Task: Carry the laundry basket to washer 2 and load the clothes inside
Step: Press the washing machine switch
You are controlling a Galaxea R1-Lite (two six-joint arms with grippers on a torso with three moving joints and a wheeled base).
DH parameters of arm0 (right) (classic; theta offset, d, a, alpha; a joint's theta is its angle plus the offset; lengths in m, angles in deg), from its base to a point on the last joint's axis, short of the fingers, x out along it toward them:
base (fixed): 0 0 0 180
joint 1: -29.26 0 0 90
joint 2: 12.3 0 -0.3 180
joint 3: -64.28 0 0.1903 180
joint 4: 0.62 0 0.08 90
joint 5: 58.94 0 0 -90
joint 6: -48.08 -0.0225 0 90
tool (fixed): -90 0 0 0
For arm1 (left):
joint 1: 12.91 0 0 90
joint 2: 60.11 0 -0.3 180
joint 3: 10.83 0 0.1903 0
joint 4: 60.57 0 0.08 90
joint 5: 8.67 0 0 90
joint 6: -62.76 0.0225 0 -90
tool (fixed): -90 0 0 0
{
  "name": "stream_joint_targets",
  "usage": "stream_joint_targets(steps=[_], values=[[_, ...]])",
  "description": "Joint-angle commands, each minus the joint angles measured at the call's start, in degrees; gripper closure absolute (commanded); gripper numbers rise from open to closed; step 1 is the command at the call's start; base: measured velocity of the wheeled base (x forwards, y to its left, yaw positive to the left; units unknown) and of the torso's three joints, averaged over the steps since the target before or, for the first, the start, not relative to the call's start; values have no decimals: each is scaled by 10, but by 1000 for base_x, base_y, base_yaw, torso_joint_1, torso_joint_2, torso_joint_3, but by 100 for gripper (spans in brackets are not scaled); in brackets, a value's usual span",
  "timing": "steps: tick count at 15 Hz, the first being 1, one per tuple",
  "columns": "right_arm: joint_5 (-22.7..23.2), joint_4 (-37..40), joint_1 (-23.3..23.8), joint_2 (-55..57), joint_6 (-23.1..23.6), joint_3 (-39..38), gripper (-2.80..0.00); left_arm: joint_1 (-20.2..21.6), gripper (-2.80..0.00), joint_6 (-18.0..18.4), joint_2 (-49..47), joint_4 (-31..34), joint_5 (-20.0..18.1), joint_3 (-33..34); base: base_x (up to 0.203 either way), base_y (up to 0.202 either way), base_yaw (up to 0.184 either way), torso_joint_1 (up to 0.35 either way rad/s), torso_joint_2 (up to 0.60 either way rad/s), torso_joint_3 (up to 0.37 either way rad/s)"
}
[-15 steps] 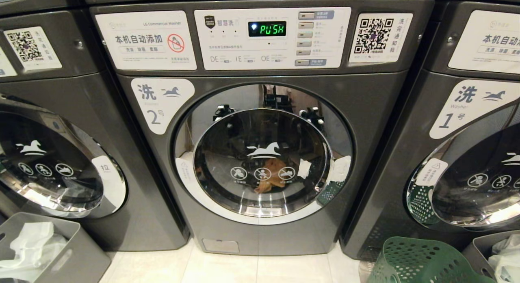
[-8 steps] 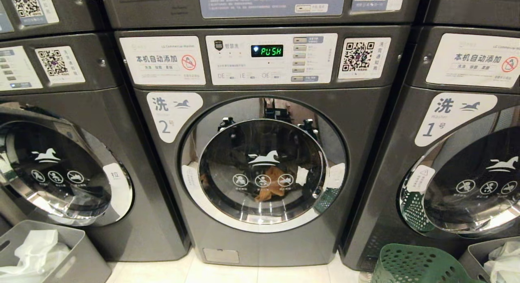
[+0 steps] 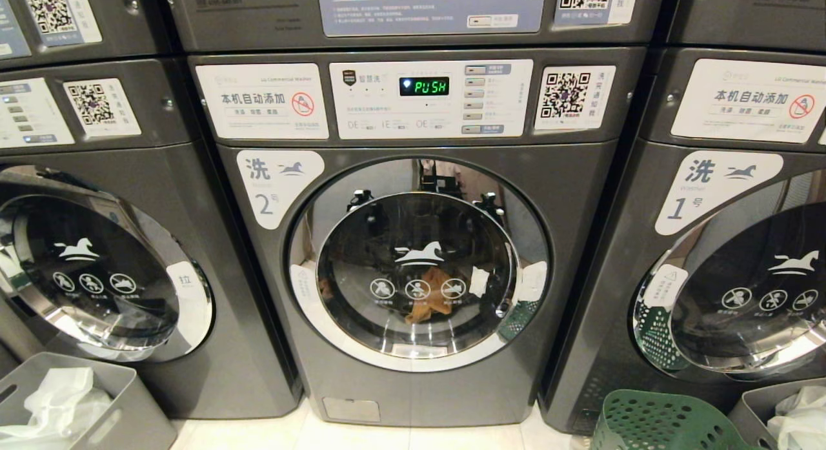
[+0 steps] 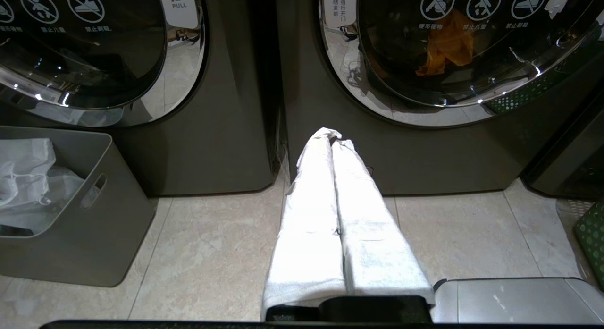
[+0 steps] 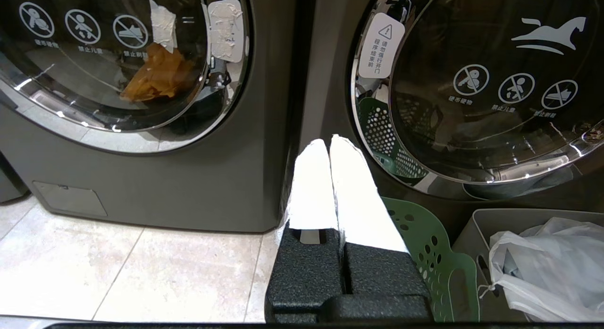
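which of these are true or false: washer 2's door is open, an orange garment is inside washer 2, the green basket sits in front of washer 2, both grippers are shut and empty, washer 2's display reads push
1. The door of washer 2 is open. False: it is closed.
2. An orange garment lies inside washer 2. True.
3. The laundry basket stands in front of washer 2. False: it stands in front of washer 1, to the right.
4. The left gripper and right gripper are shut and hold nothing. True.
5. Washer 2's display reads PUSH. True.
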Motion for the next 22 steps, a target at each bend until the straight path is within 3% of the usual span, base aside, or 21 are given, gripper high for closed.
stream_joint_targets(steps=[1,9,22], values=[[0,0,0,1,-1,0,0,0,0,0,0,1,0,1,0,0,0,0,0,0],[1,0,0,1,3,0,0,0,0,0,0,1,0,1,0,0,0,1,-8,-8],[1,1,0,1,4,0,0,0,0,1,0,1,-2,0,0,0,0,119,-420,-303]])
